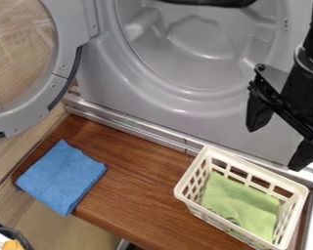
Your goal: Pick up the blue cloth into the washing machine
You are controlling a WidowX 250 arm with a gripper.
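Camera view: with the gripper (275,148) spread wide and empty near the white basket (263,172), go across to the blue cloth (62,177), lying flat on the wooden board (146,185) at its far end. Best to descend over the middle and pinch a good fold, not a slippery edge; then lift high, skirt the swung-out door (73,29), and release deep inside the drum (205,63).

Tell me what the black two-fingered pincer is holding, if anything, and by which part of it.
Nothing is held: the black two-fingered pincer hangs open, and the rectangular blue cloth lies on the brown wooden surface.
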